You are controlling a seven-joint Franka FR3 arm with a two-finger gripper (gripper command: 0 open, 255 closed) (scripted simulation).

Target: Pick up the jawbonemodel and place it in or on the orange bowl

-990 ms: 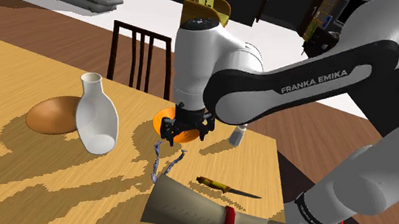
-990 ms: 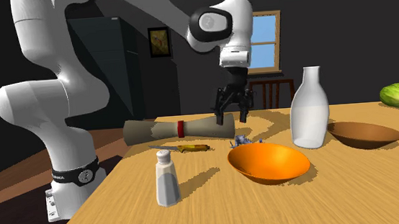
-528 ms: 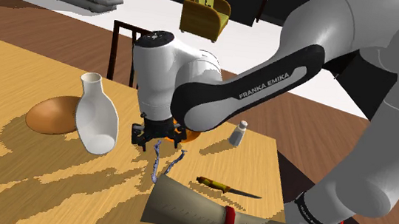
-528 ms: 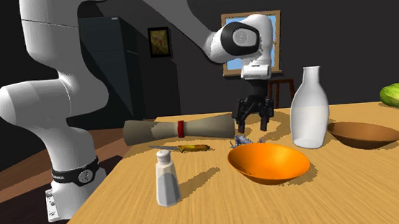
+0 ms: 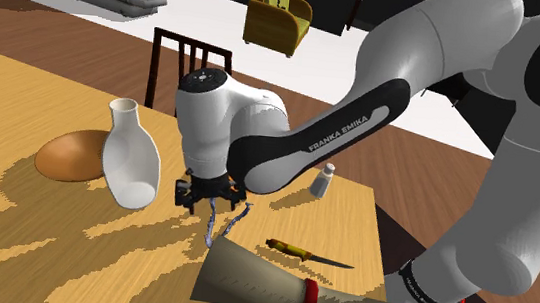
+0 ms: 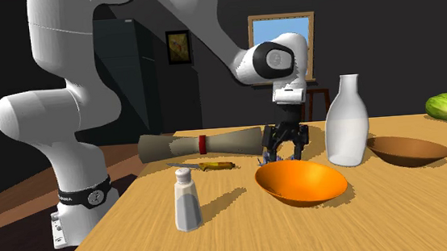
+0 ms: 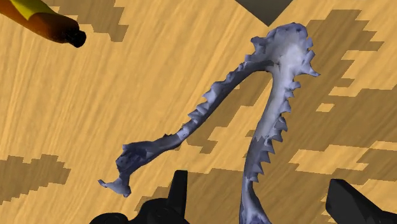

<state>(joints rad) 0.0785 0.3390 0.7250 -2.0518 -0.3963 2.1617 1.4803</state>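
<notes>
Poised over jawbone model [image 7: 284,54] with gripper [image 7: 261,194] spread wide; nothing gripped
Straddling toothed branch, long axis straight ahead of gripper; other branch outside one finger

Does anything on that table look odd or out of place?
Yes: a bluish, toothed jawbone lies flat on the table among the orange bowl, knife and shaker, strange company for tableware. The open pincer hangs just over it. Nothing looks spilled or broken.

jawbone [image 7: 272,127] on table [image 7: 95,95], tool [image 7: 257,188] just above
</notes>
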